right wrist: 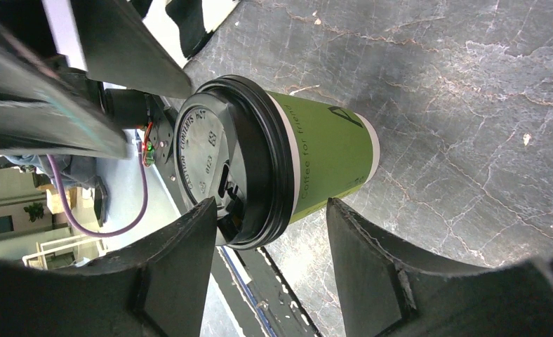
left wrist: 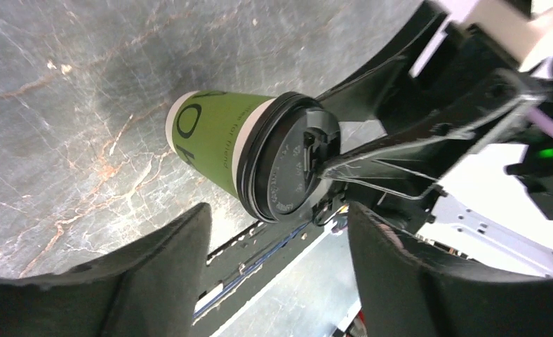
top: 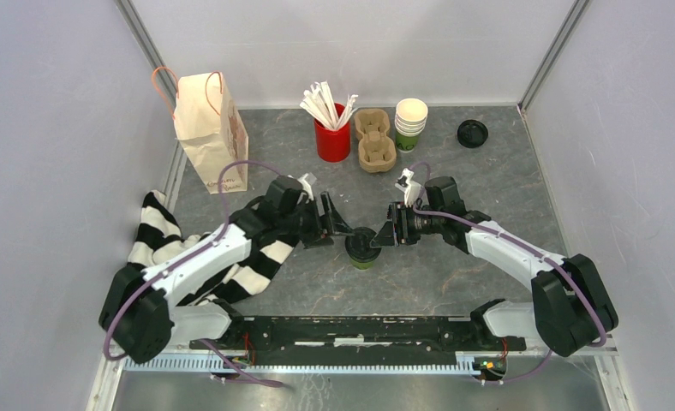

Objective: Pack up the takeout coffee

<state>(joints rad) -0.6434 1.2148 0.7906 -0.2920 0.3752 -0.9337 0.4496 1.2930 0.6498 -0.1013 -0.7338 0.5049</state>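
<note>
Standing upright at table point(top: 454, 282) centre, the cup point(top: 362, 250) is recorded with its lid point(right wrist: 210, 154) seated and nothing spilled.

**Progress.** Packing is judged not yet begun.
- The cup is on the table, not in the bag point(top: 210, 128) and not in the carrier point(top: 374, 141).
- The lift, the carry and the placing are judged to be left.

**End effectors.**
- The left gripper point(left wrist: 279, 217) is held at the cup's 9 o'clock with its jaws well apart. The lid rim is seen just at the fingertips and nothing is clamped.
- The right gripper point(right wrist: 270, 210) is set at 3 o'clock with its jaws either side of the cup's top. One finger overlaps the lid rim in the wrist view. Whether the cup is pressed cannot be told.

**Edges and room.**
- The two grippers are brought close together across the cup, so little room is left between them. A knock on the lid or a tipped cup is judged the main risk.
- From the cup, the bag is found at 10 o'clock, upright, close to the left wall point(top: 51, 171), mouth up with its handles over it.
- The carrier is found at 12 o'clock in the far row, between a red pot point(top: 332, 141) and a cup stack point(top: 410, 120). A spare lid point(top: 472, 133) lies at 2 o'clock.
- Bare table is seen between the cup and that row.
- A striped cloth point(top: 167, 235) lies under the left arm at 8 o'clock.
</note>
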